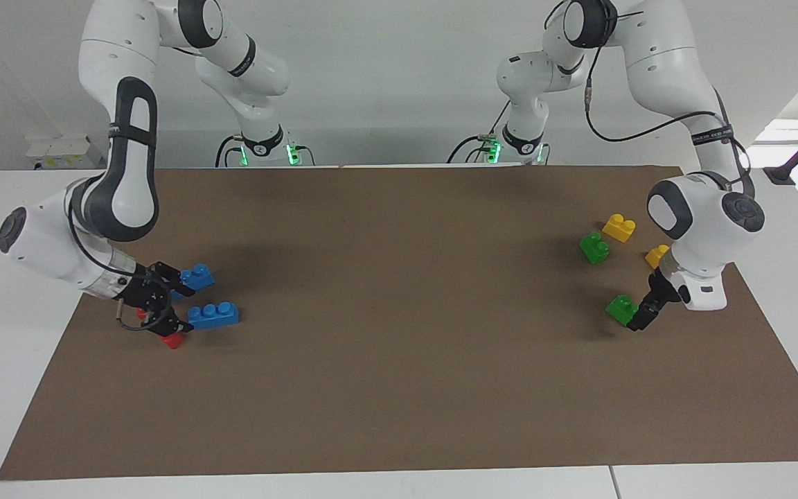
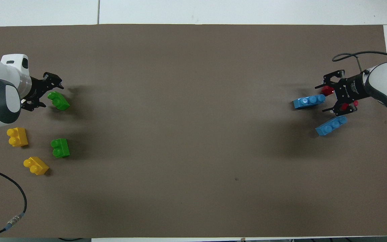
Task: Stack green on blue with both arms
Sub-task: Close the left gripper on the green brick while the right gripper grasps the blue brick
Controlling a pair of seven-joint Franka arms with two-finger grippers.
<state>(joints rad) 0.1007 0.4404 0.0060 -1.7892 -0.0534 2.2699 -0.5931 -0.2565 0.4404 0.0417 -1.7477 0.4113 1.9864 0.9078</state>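
i see left gripper [image 2: 47, 92] low at the left arm's end, jaws apart, just beside a green brick [image 2: 58, 101], not clamped. right gripper [image 2: 328, 95] jaws apart at one end of a blue brick [image 2: 309, 101] on the mat [image 2: 193, 134].

Plain brown mat [image 2: 193, 134] on a white counter [image 2: 247, 10]; two green bricks [image 2: 58, 101], two yellow bricks [image 2: 17, 136], two blue bricks [image 2: 309, 101], red bricks [image 2: 328, 90], black pincers.
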